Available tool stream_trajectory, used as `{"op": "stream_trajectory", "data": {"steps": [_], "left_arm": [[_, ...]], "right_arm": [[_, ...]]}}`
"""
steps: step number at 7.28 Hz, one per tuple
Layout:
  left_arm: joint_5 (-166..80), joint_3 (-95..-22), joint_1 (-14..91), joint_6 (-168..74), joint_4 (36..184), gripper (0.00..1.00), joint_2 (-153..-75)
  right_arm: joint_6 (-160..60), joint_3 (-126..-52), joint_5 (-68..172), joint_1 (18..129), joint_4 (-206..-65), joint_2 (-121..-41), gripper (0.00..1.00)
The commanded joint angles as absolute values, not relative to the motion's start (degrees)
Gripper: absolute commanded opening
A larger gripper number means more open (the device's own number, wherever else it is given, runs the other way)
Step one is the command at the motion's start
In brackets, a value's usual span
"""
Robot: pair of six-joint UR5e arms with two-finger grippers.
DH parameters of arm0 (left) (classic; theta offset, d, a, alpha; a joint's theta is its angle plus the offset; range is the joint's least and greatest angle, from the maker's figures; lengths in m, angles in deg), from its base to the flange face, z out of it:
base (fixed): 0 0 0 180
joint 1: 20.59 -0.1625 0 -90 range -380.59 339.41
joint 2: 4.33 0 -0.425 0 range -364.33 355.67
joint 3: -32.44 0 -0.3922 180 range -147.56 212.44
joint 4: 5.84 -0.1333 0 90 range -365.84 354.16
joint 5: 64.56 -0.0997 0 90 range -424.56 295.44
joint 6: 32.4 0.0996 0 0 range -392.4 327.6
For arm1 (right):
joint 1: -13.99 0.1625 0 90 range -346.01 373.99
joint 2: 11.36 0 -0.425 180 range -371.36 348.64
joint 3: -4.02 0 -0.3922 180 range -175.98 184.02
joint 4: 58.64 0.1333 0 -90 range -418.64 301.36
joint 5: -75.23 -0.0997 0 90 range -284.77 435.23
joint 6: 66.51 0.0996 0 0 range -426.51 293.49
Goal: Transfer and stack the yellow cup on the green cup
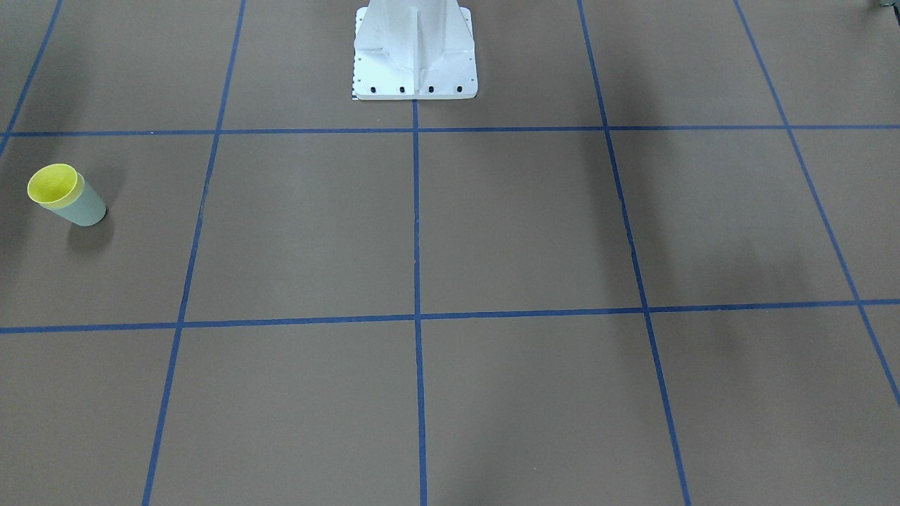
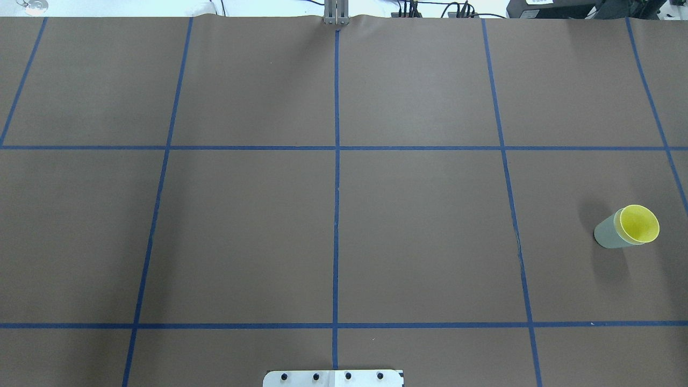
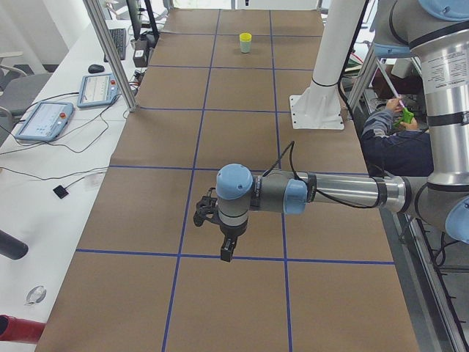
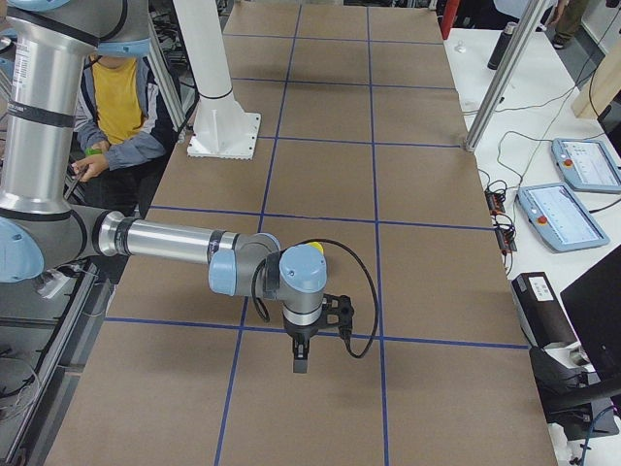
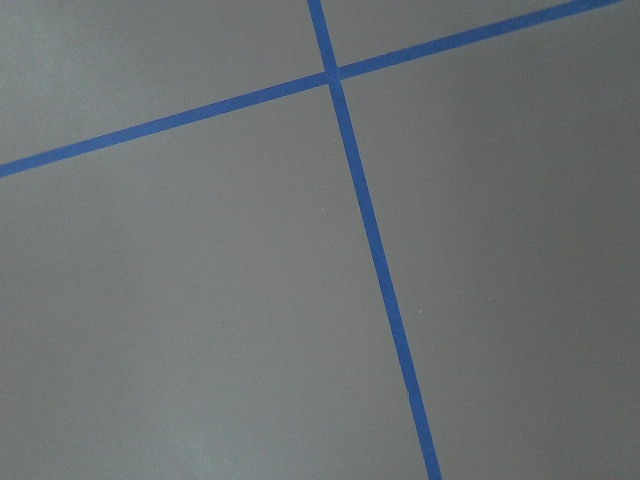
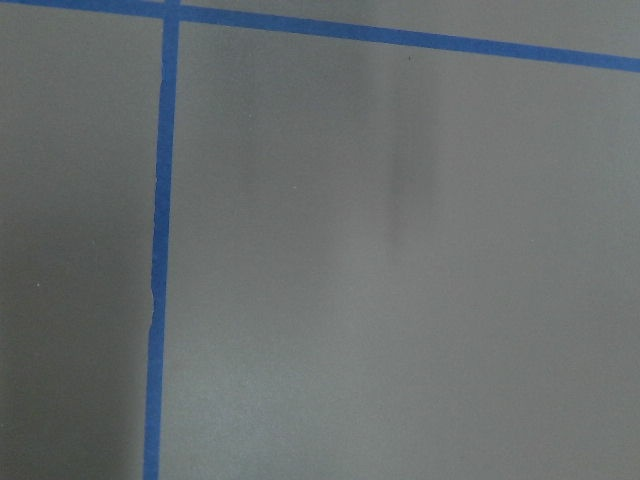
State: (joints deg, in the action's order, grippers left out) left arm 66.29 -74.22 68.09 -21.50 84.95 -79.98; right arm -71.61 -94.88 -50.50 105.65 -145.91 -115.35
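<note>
Nearest in the left-side view, the left gripper [image 3: 229,251] hangs pointing down over the brown paper-covered table [image 3: 146,213] gridded with blue tape. The right gripper [image 4: 299,361] hangs likewise in the right-side view. How far either is open cannot be told, and neither holds a cup. Far off at the robot's right end, well apart from the left gripper, the yellow cup [image 2: 639,223], a small bright plastic tumbler, sits nested upright inside the green cup [image 2: 608,236], a pale mint tapered tumbler.
</note>
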Motion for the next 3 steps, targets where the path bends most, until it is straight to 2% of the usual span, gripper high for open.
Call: {"op": "stream_trajectory", "data": {"steps": [1,3], "left_arm": [[66.3,-74.1,68.1,-21.5,85.0,1.00,-79.7],[66.4,-74.6,68.1,-21.5,85.0,1.00,-78.7]], "right_arm": [[-72.3,-94.7,-50.1,105.6,-145.7,-115.0,1.00],[-71.8,-96.3,-50.3,105.7,-145.7,-114.9,1.00]]}}
